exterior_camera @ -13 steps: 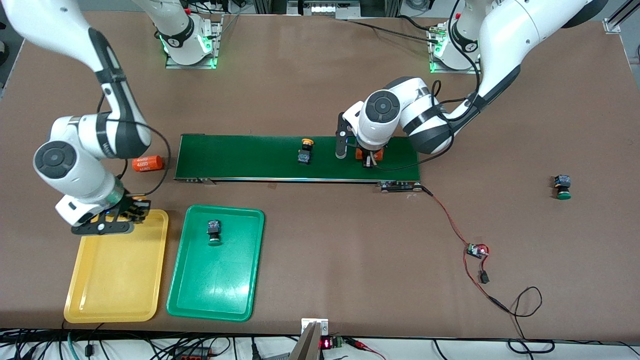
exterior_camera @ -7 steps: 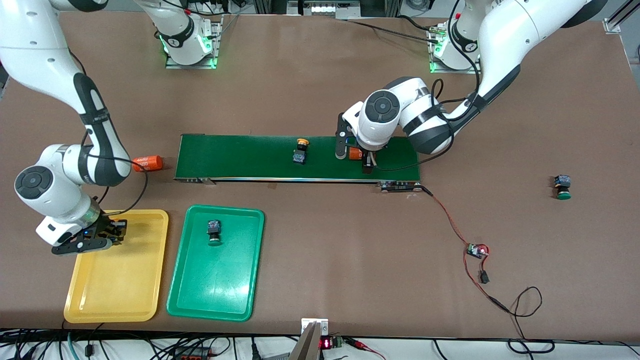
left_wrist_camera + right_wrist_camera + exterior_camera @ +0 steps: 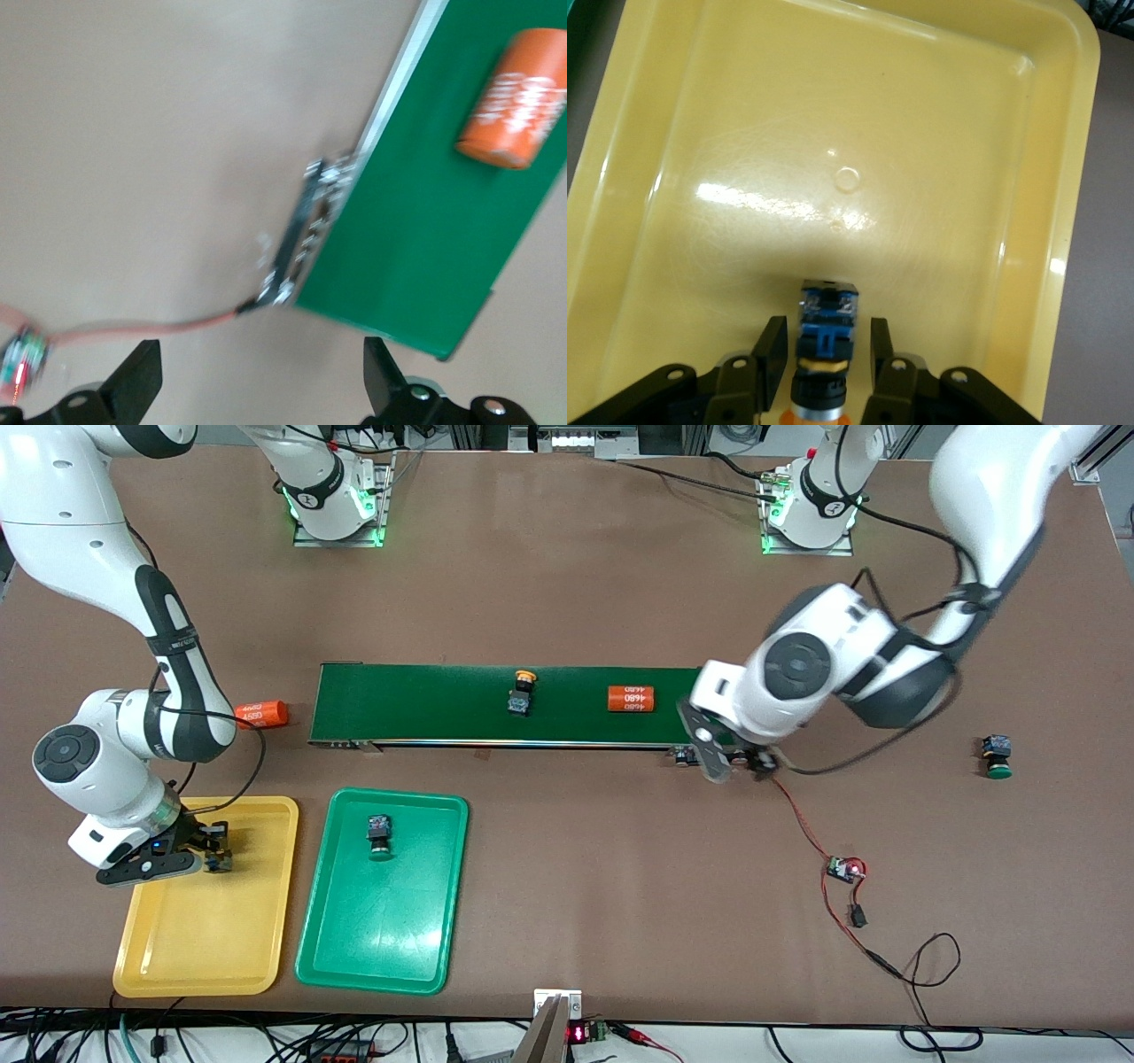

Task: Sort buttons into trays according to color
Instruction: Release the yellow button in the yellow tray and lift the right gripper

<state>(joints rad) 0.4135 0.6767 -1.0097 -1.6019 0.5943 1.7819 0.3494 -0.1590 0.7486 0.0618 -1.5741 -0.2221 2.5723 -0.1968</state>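
My right gripper (image 3: 215,852) is low over the yellow tray (image 3: 204,939), at the tray's end farther from the camera. In the right wrist view its fingers (image 3: 770,347) stand apart on either side of a yellow-orange-capped button (image 3: 827,312) on the tray floor (image 3: 744,133), with a gap on each side. A second yellow-capped button (image 3: 521,693) sits on the conveyor belt (image 3: 416,704). One green-capped button (image 3: 379,838) lies in the green tray (image 3: 381,943); another (image 3: 997,755) is on the table toward the left arm's end. My left gripper (image 3: 740,763) is open and empty over the belt's end corner (image 3: 425,266).
An orange cylinder (image 3: 631,699) lies on the belt and shows in the left wrist view (image 3: 514,99). Another orange cylinder (image 3: 262,713) lies on the table beside the belt's other end. A red wire runs from the belt to a small circuit board (image 3: 846,868).
My left gripper let go of the orange cylinder and swung off the belt toward its end corner. My right gripper came down into the yellow tray with the button. The belt button drifted toward the right arm's end.
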